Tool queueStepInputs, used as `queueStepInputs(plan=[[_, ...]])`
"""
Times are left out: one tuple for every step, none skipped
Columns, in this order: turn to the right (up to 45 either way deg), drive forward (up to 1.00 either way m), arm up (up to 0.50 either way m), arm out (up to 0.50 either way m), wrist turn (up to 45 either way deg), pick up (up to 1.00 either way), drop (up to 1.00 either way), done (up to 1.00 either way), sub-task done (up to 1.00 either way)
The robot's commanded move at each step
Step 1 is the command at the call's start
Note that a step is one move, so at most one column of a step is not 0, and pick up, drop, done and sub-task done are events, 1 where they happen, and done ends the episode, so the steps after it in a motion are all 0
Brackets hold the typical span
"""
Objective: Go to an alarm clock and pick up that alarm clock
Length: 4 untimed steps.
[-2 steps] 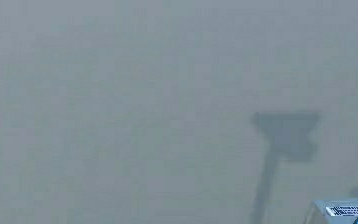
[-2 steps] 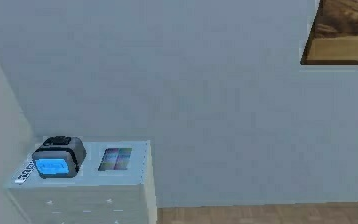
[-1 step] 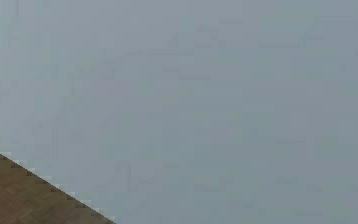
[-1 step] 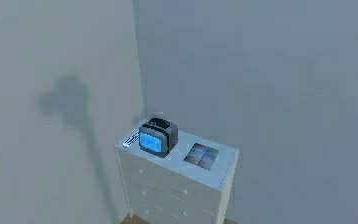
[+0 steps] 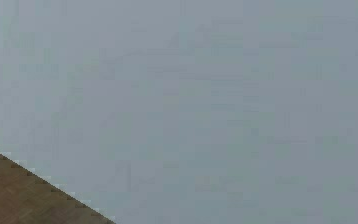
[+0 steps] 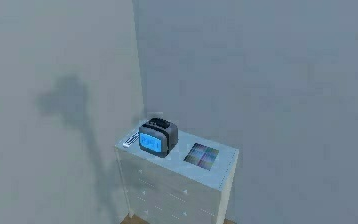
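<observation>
Alarm clock [image 6: 155,138], dark body with a blue face, sits in the arm side view's lower middle, on the left end of a white dresser [image 6: 172,188] top. Small pale bit touching its left side, too small to identify. Just right of the clock lies a flat square thing [image 6: 202,154] with a dark pattern, apart from it. Dresser bottom is cut off by the frame edge. Grey walls [image 6: 277,80] meet in a corner behind. Forward view: grey wall, brown floor [image 5: 27,195] wedge at lower left. Pincer state: cannot tell.
</observation>
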Motion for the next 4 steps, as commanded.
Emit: queueStepInputs(plan=[[0.0, 0.00, 0.28, 0.00, 0.0, 0.00, 0.00, 0.00, 0.00], [0.0, 0.00, 0.00, 0.44, 0.0, 0.00, 0.00, 0.00, 0.00], [0.0, 0.00, 0.00, 0.00, 45.0, 0.00, 0.00, 0.00, 0.00], [0.0, 0.00, 0.00, 0.00, 45.0, 0.00, 0.00, 0.00, 0.00]])
